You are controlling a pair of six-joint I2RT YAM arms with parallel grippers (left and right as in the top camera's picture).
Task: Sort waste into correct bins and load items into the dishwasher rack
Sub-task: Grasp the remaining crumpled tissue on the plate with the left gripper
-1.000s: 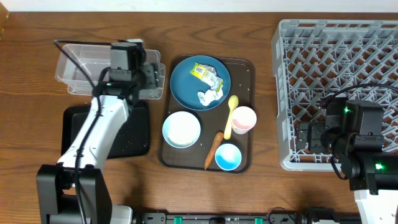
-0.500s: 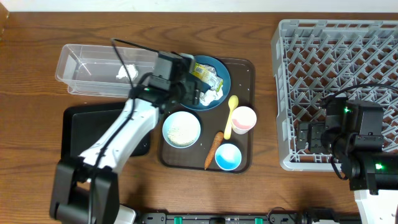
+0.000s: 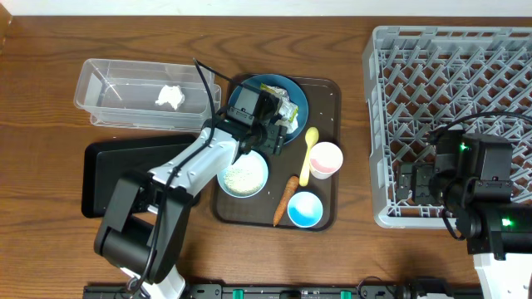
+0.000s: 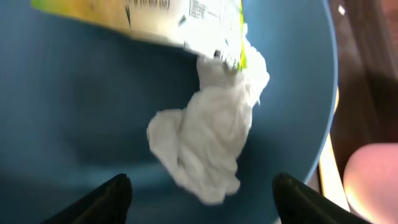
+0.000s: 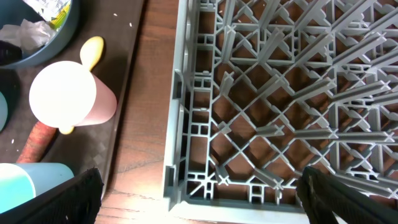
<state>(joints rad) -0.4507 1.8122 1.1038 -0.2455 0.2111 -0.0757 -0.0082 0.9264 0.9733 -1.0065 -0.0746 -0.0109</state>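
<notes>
My left gripper (image 3: 274, 133) is open over the blue plate (image 3: 249, 124). In the left wrist view its jaws (image 4: 202, 202) straddle a crumpled white tissue (image 4: 208, 143) on the plate (image 4: 74, 112), with the yellow-green wrapper (image 4: 155, 18) just beyond. Another tissue (image 3: 169, 96) lies in the clear tub (image 3: 116, 83). The black bin (image 3: 104, 178) is in front of the tub. The white bowl (image 3: 243, 174) holds rice. The carrot (image 3: 285, 199), spoon (image 3: 308, 152), pinkish cup (image 3: 325, 159) and light-blue cup (image 3: 305, 208) are on the tray. My right gripper (image 5: 202, 199) is open and empty over the front-left corner of the rack (image 5: 280, 93).
The dark brown tray (image 3: 331, 90) sits mid-table between the bins and the grey rack (image 3: 453, 83). My left arm reaches from the front left across the black bin. Bare wood lies between the tray and the rack.
My left gripper has moved right from above the clear tub to the blue plate, leaving a tissue in the tub. The right arm has not moved.
</notes>
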